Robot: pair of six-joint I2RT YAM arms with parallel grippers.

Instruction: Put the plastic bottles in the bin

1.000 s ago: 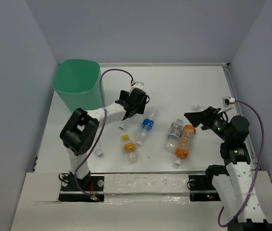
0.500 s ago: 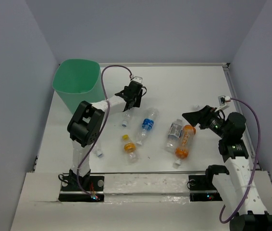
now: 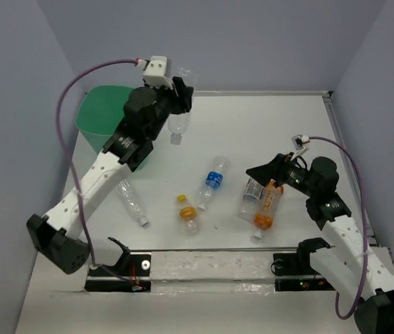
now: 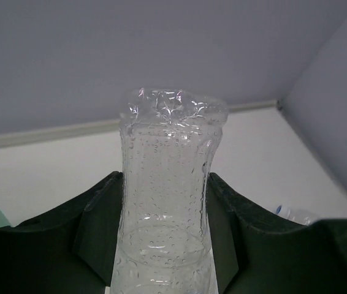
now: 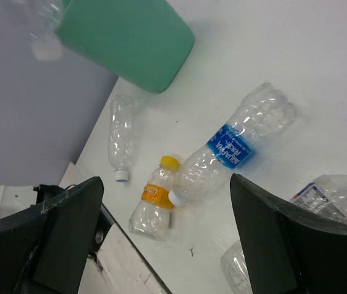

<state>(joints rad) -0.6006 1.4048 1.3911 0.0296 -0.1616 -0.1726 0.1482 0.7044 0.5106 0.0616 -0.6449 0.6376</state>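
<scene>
Left tool (image 3: 175,103) is raised off the bench (image 3: 273,125) and clamped on a plain clear bottle (image 3: 177,125). In the left wrist view, both fingers (image 4: 97,223) press the bottle's waist and the wall is pinched in between them. The grip looks firm. The bottle's long axis runs roughly vertical, with the cap hanging down and the base pointing up.

Key relation: in the overhead view, the bin (image 3: 94,136) lies to the left of the held bottle. The bottle sits just beside the bin's right rim, not over the mouth. The tool is high, so the overhead offset is uncertain, and you cannot tell exactly how far inboard the cap hangs.

Judgement: carry the bottle leftward until the cap is over the opening, then release. Held cap-down, it should drop straight in, since the mouth is much wider than the bottle.

Right tool (image 3: 259,172): jaws spread wide, holding nothing. It hovers near the orange-labelled bottle (image 3: 266,205) and the labelled clear bottle (image 3: 253,189) touching it.

Lying on the bench:
- the blue-labelled bottle (image 5: 228,147)
- the short yellow-capped bottle (image 5: 154,199), just beside it
- a plain bottle (image 5: 122,138), close to the bin's base

Your left arm is the one near the bin; the right arm is well apart from it. Leave the drop to the left arm.
</scene>
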